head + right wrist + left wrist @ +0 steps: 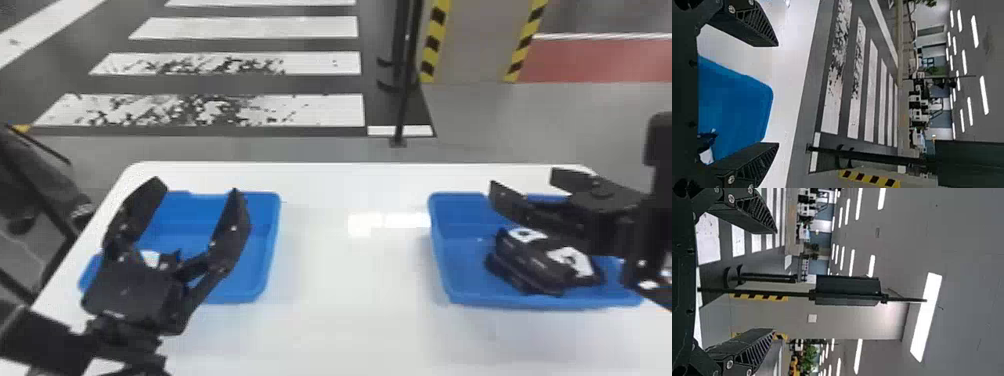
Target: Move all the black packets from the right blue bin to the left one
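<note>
The black packets [540, 265] lie bunched together in the right blue bin [444, 240], bulging and slightly shiny, with white labels [575, 260] on top; how many there are, I cannot tell. The right hand [522, 179] is above that bin, wide open, its two flat fingers well apart. In the right wrist view those fingers [752, 27] taper to blunt tips, with slanting ribs along their sides. The bin is smooth, with rounded corners.

Across the bench [350, 285], the left hand [197, 185] is over the left blue bin [272, 240], also spread wide, its black fingers forming an open V. Some white material [151, 258] shows beside its base, partly hidden. The bench top is smooth and white, with a bright reflection between the bins. Beyond it, worn white stripes [300, 107] cross the dark floor beside a slim black post [404, 110].
</note>
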### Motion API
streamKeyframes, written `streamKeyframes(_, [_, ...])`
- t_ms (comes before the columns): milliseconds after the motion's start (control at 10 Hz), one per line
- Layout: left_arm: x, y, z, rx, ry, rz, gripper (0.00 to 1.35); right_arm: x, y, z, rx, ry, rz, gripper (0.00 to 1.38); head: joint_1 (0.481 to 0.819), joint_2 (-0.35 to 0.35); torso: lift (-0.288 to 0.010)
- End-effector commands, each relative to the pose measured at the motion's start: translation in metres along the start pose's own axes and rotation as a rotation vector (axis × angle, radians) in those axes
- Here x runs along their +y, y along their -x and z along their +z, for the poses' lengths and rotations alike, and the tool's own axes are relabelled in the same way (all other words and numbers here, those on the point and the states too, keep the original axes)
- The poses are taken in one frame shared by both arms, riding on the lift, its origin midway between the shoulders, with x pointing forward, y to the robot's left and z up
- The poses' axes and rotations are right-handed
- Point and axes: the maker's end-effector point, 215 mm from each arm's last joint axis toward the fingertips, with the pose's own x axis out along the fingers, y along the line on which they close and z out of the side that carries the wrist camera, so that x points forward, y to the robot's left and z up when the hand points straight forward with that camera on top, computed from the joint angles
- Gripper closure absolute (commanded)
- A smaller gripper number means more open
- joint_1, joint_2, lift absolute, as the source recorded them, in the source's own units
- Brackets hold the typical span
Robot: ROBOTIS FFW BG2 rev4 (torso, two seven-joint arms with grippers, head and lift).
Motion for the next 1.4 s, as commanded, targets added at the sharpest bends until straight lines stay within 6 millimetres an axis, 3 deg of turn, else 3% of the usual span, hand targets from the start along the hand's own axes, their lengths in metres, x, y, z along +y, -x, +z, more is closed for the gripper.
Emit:
streamKeyframes(0, [0.001,0.009,-0.004,0.023,0.027,0.012,0.15,-0.035,0.002,-0.026,0.097,-0.014,-0.071,0.17,0.695,-0.031,-0.140])
streamKeyframes(200, [0.005,0.010,-0.003,0.018,0.029,0.023,0.15,-0.065,0.003,-0.074,0.269,-0.052,-0.135,0.20,0.695,-0.094,-0.140])
streamKeyframes(500, [0.000,0.008,-0.009,0.037,0.027,0.001,0.15,-0.081,0.010,-0.117,0.418,-0.105,-0.169,0.23,0.695,-0.144,-0.140])
streamKeyframes(800, [0.003,0.008,-0.006,0.030,0.021,0.003,0.15,-0.098,0.014,-0.130,0.471,-0.115,-0.214,0.28,0.695,-0.180,-0.140])
streamKeyframes(1000, [0.003,0.008,-0.003,0.019,0.012,0.003,0.15,-0.102,-0.003,-0.140,0.495,-0.128,-0.203,0.28,0.695,-0.189,-0.140])
streamKeyframes(1300, [-0.001,0.005,0.005,-0.002,-0.033,-0.016,0.16,-0.090,-0.024,-0.153,0.522,-0.138,-0.148,0.28,0.695,-0.180,-0.140])
